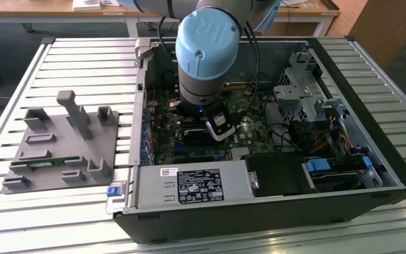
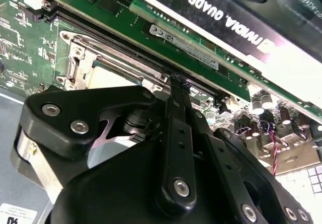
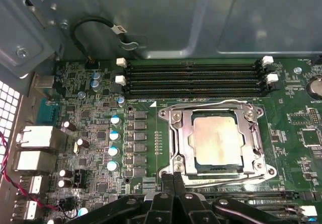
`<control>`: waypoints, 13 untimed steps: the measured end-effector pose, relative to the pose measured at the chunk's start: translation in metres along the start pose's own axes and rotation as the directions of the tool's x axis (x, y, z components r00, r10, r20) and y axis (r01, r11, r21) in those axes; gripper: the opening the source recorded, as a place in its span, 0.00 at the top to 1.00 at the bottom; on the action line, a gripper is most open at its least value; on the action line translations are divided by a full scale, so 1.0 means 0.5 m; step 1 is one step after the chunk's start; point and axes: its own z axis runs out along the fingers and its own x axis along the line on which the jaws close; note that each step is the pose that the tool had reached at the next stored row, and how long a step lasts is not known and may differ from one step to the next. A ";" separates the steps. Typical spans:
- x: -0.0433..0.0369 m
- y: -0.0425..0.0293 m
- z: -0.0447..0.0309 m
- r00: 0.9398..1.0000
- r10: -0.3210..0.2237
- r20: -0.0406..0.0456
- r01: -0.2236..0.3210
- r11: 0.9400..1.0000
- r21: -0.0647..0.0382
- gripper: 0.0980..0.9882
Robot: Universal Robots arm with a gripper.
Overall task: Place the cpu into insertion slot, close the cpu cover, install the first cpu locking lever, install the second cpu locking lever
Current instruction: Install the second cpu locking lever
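First wrist view shows the clenched, empty hand (image 3: 174,179) at the cpu cover (image 3: 217,140) edge, over the seated cpu (image 3: 215,139).

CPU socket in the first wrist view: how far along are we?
Done: the cpu sits in the insertion slot, and the cpu cover lies flat, framing it. In hand: the gripper is at the socket's near edge, fingertips together, holding nothing I can see. A wire lever lies along the far edge; whether either lever is latched, I cannot tell.
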 end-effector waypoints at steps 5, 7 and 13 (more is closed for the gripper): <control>0.001 0.002 0.004 1.000 0.000 0.000 0.000 1.000 -0.010 0.99; 0.002 0.001 0.006 1.000 0.000 0.000 0.000 1.000 -0.012 0.99; 0.005 -0.001 0.013 1.000 0.000 -0.001 0.000 1.000 -0.017 0.99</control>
